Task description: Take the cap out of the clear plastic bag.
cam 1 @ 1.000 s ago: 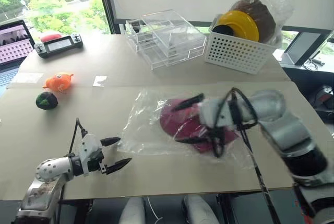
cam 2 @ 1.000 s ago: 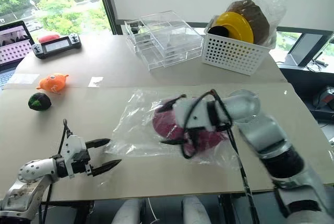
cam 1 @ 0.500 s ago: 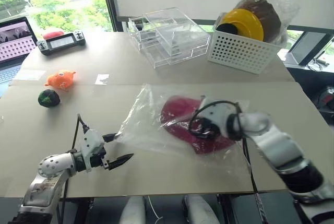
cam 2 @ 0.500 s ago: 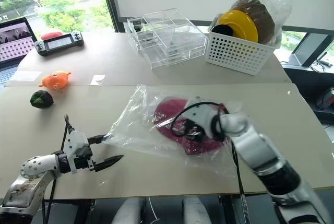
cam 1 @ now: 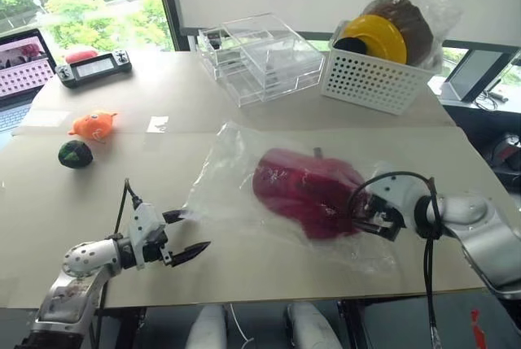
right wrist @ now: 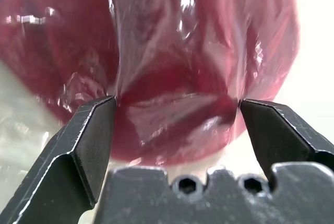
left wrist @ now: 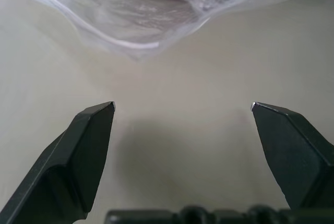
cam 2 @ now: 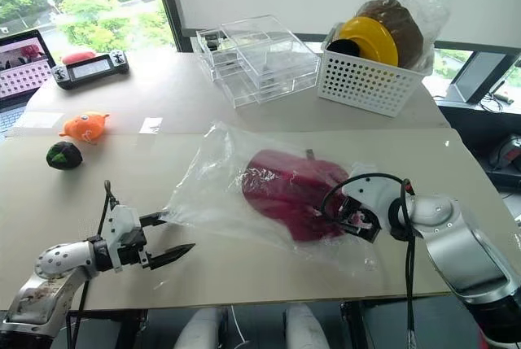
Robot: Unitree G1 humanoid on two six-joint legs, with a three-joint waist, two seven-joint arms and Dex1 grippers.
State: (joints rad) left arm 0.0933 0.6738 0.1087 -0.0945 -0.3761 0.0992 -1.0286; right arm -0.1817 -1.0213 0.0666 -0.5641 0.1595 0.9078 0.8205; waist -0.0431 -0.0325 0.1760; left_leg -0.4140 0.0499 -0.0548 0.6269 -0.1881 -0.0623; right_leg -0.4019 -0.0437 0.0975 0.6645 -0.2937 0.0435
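cap: the cap [cam 1: 305,193] is lying inside the clear plastic bag [cam 1: 244,178] on the surface [cam 1: 122,178], directly ahead of your right end effector [cam 1: 368,217], whose fingers are bracketing its near edge through the film.

cap axis: it is stretching away from the right end effector toward the left one, which is roughly the way the bag is running too.

bag: it is lying flat and crinkled around the cap; one corner is reaching out to just ahead of the left end effector [cam 1: 183,235]. You cannot tell from here where the mouth is sitting.

right end effector: its jaws are standing wide and gripping nothing; the cap is sitting between and just beyond the fingertips, plastic in between.

left end effector: its jaws are also standing wide and empty, and the bag corner is lying just past the fingertips, apparently not touching.

nearer arm: the right is closest to the cap, the left closest to loose plastic.

coming move, as a judgement: you are probably needing the left to pin the bag while the right works the cap free.
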